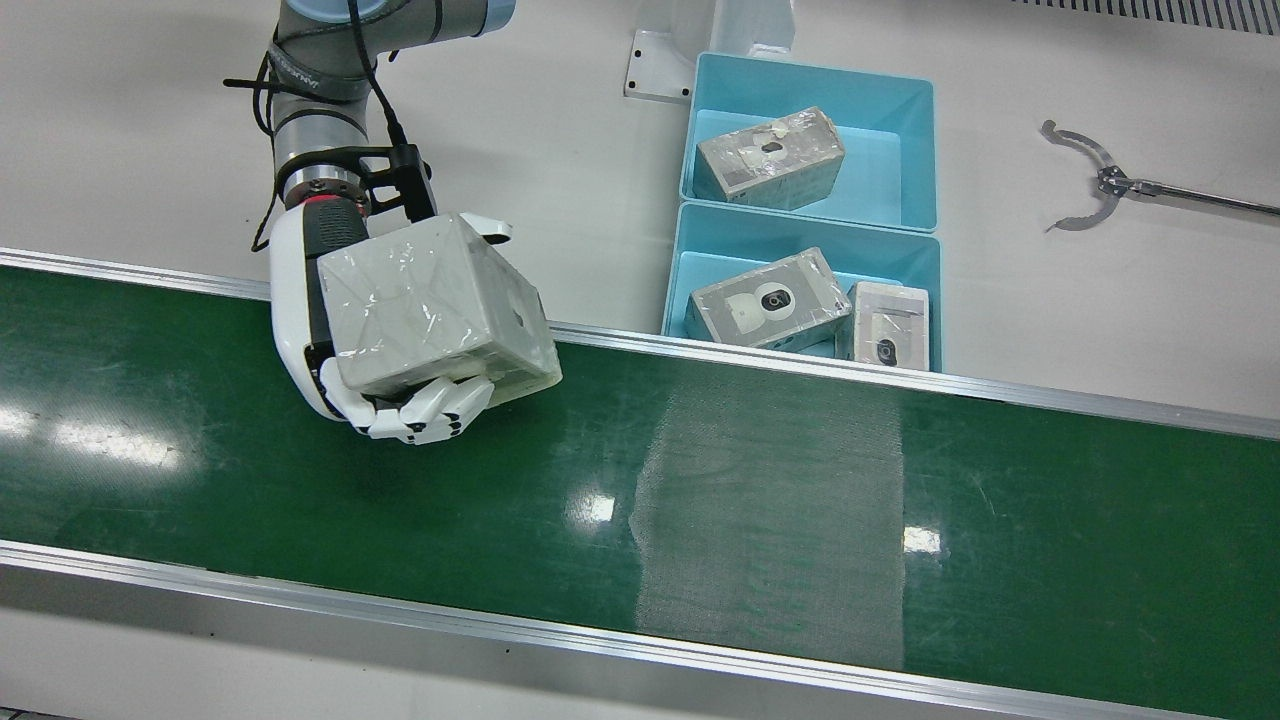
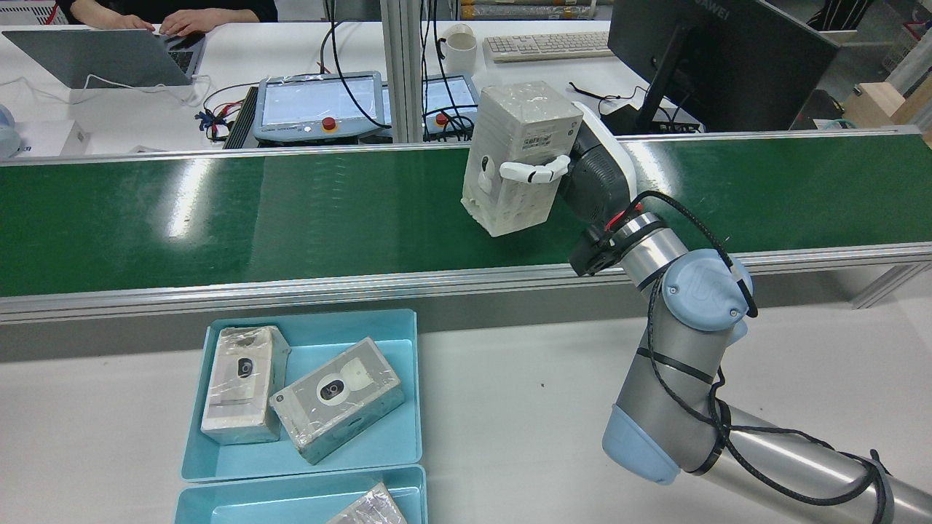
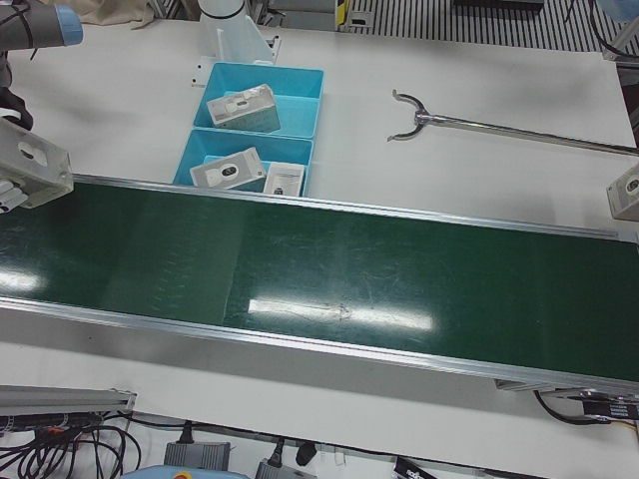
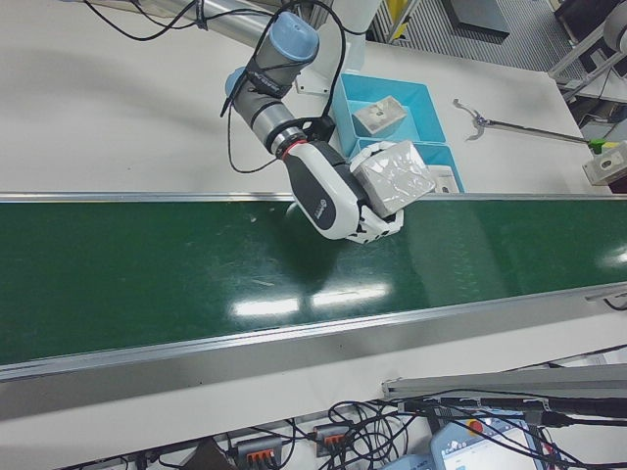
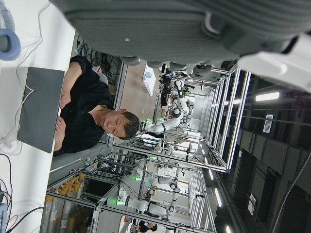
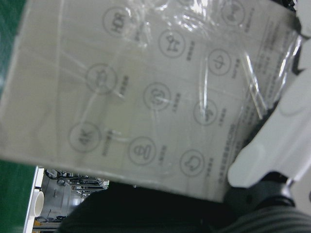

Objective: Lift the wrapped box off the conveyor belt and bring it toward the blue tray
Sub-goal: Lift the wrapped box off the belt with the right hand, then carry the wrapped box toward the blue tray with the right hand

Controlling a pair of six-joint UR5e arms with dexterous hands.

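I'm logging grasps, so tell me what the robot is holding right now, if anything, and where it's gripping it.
The right hand holds the wrapped box above the belt, palm against one side, thumb and fingers curled over the two faces next to it. The left hand holds nothing visible.

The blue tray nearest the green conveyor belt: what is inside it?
Two plastic-wrapped grey boxes lie inside the blue plastic tray, side by side. The tray floor beneath them is covered.

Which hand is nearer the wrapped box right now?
Right. The right hand is shut on the wrapped box, lifted over the belt. The left hand appears in no station view.
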